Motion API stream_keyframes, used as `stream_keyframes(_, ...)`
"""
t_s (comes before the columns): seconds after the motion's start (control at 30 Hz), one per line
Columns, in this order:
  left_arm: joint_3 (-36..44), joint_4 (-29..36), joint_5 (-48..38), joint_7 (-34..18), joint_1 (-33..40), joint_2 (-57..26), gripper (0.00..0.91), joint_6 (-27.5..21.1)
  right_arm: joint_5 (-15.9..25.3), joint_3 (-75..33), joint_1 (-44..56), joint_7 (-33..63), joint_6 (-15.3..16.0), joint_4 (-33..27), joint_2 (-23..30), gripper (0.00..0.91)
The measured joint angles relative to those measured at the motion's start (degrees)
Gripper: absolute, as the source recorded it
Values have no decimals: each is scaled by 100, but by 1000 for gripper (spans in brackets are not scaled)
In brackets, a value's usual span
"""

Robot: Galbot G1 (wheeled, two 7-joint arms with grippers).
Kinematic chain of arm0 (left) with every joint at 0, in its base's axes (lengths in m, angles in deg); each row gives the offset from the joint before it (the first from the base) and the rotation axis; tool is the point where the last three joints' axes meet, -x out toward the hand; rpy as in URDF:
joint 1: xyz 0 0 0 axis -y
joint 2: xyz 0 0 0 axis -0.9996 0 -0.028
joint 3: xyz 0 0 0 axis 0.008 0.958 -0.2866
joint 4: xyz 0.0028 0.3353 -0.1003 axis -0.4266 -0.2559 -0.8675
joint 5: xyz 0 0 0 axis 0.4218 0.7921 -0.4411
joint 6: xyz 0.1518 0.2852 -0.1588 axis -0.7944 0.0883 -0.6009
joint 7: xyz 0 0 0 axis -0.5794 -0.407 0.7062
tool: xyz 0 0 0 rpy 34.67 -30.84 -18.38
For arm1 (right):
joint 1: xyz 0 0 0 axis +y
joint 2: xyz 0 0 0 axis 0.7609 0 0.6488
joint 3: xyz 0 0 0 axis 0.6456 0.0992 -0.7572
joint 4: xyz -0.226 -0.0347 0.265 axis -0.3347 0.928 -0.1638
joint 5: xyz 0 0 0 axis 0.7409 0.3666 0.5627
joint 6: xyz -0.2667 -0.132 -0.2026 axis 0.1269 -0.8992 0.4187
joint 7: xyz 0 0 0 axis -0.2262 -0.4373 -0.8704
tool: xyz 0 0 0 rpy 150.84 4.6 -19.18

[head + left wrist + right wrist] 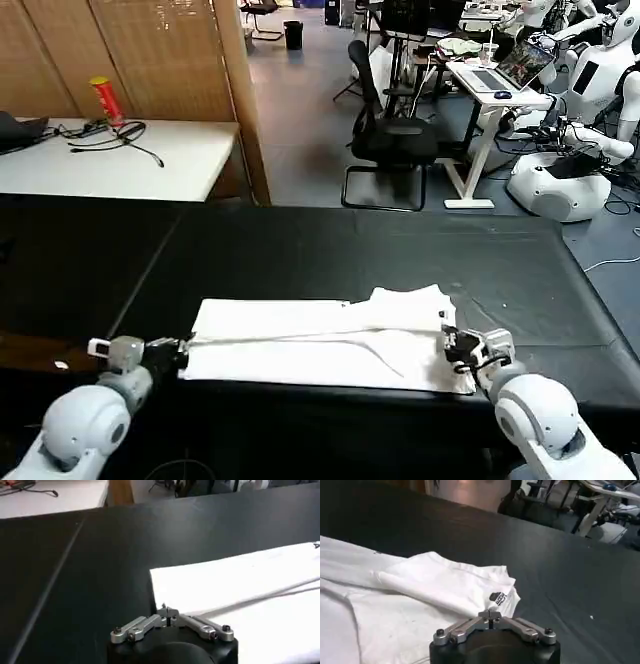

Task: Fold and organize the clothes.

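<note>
Lying across the near part of the black table (300, 250), the white T-shirt (320, 345) forms a long flat band running from the robot's left to its right, with one long crease line along its length and a bunched, raised fold at its right end. In the right wrist view that raised fold shows as a doubled-over flap of cloth with a small dark label (498, 598) at its edge.

At the shirt's left end sits the left gripper (180, 352), low over the table and right at the cloth's left edge. In the left wrist view its fingers (172, 613) are at the shirt's edge (215, 585); whether any cloth is pinched between them cannot be told.

At the shirt's right end sits the right gripper (447, 345), over the cloth just beside the bunched fold. In the right wrist view its fingers (490, 615) are just above the fabric near the label, and again it cannot be told whether they pinch the cloth.

Beyond the black table stand a white table (180, 160) with cables and a red-and-yellow can (105, 100), a wooden screen (130, 55), and a black office chair (390, 140) on the grey floor.
</note>
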Motion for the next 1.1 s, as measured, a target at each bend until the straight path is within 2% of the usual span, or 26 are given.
stream_keyframes(0.17,-193,165,-183,73,5,-10,878,0,-167,-299,16,90,0,99,33,878)
stream_keyframes(0.33,-160,21,-458,-26,281,107,878,0,-237,-201,-437,336,-1,-293,322,878)
stream_keyframes(0.57,61,-772,-884,-35,996,448,878,0,-69,244,-1364,300,-2,-1259,845,878)
stream_keyframes(0.67,119,-1089,-1011,-35,1211,561,878,0,-28,364,-1663,289,-99,-1642,968,878)
stream_keyframes(0.9,204,-1607,-1239,-25,1500,662,878,33,9,504,-2017,246,-218,-2162,1152,878)
stream_keyframes(0.93,213,-1655,-1253,-24,1522,673,819,37,12,519,-2036,244,-223,-2192,1173,731)
stream_keyframes(0.97,224,-1713,-1255,-25,1550,687,624,47,15,527,-2054,246,-224,-2225,1191,692)
stream_keyframes(1.0,238,-1746,-1254,-23,1575,701,624,58,21,534,-2070,248,-229,-2258,1217,673)
stream_keyframes(1.07,256,-1832,-1251,-33,1636,734,332,88,33,546,-2086,248,-231,-2301,1247,556)
stream_keyframes(1.1,264,-1871,-1251,-41,1660,749,263,101,50,548,-2093,249,-234,-2329,1271,527)
